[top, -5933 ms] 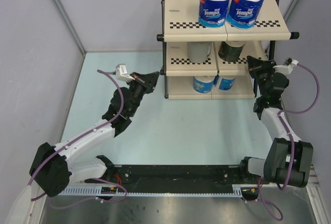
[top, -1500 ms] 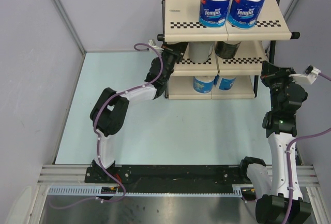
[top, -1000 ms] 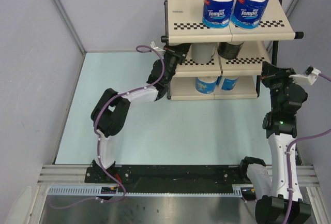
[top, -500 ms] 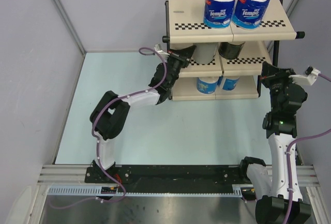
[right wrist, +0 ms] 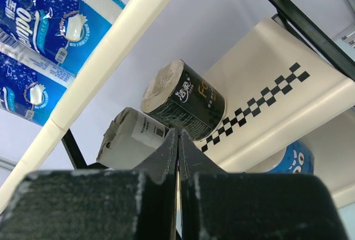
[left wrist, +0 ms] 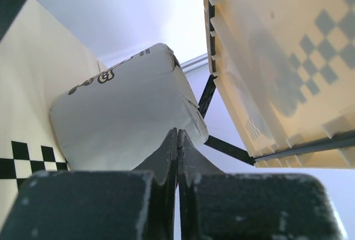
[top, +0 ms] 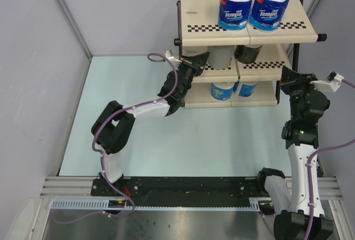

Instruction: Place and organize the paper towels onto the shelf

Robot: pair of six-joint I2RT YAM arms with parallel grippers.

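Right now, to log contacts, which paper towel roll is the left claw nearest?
The grey roll, left on the middle tier: the shut left claw sits beside it; the dark roll and blue rolls are farther.

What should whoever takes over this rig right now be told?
Left gripper: shut, tips against the grey roll on the middle tier.
Right gripper: shut, empty, beside the shelf at its right end.
Done: all six rolls shelved: top Tempo rolls above, grey roll and dark roll in the middle, blue-and-white cartoon rolls below.
Left: probably only straightening, then pulling both arms back.
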